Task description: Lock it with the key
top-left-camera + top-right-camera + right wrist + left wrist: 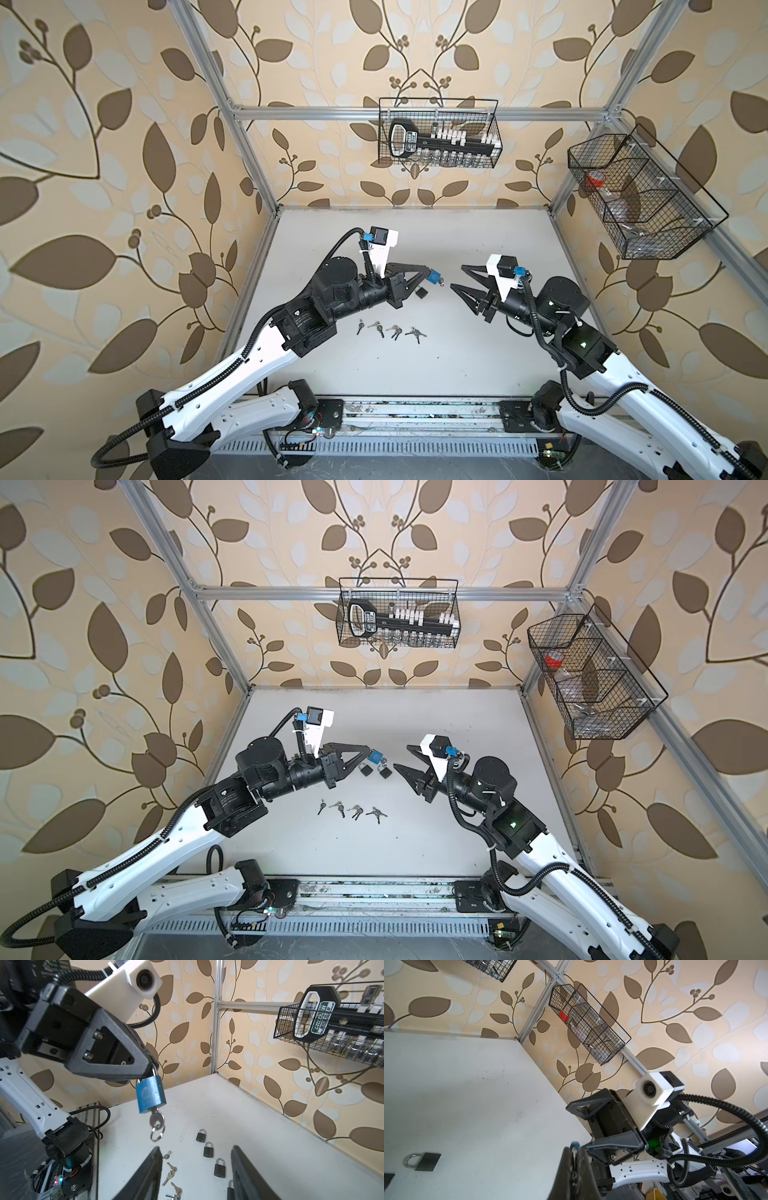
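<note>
Right fingers (145,1174) spread, empty, just short of the key (157,1119) stuck in the blue padlock (151,1094); lock hanging by its shackle from clenched left fingers (145,1064), off the surface (259,1126), loose keys (171,1174) below.

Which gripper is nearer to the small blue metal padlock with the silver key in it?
Left. The left gripper is shut on the shackle of the blue padlock, which hangs from it. The right gripper stands open across a gap.

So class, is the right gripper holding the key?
No, the right gripper is open, apart from the key hanging in the blue padlock.
</note>
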Action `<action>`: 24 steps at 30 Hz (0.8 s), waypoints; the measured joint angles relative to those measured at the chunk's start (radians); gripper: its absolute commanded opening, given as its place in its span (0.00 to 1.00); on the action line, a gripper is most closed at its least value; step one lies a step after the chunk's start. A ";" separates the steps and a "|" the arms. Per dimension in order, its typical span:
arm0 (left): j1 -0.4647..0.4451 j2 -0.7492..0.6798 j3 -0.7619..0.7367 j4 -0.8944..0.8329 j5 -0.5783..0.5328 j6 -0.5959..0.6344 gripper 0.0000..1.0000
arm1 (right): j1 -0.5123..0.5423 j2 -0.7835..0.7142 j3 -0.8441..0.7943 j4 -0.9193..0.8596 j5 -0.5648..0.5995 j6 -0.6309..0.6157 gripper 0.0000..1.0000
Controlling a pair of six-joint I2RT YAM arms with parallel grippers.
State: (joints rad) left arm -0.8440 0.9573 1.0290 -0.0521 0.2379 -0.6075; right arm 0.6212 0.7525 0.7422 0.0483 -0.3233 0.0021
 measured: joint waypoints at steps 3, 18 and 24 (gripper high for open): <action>0.000 0.002 0.000 0.000 -0.015 -0.025 0.00 | 0.028 0.019 0.000 0.002 0.029 -0.019 0.53; 0.000 0.002 -0.004 -0.001 -0.068 -0.096 0.00 | 0.285 0.111 0.003 0.060 0.404 -0.142 0.47; 0.000 0.002 -0.004 -0.001 -0.072 -0.102 0.00 | 0.286 0.113 0.005 0.090 0.435 -0.140 0.42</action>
State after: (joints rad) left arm -0.8444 0.9592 1.0248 -0.0528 0.1661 -0.7094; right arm 0.9077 0.8650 0.7471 0.1379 0.1120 -0.1383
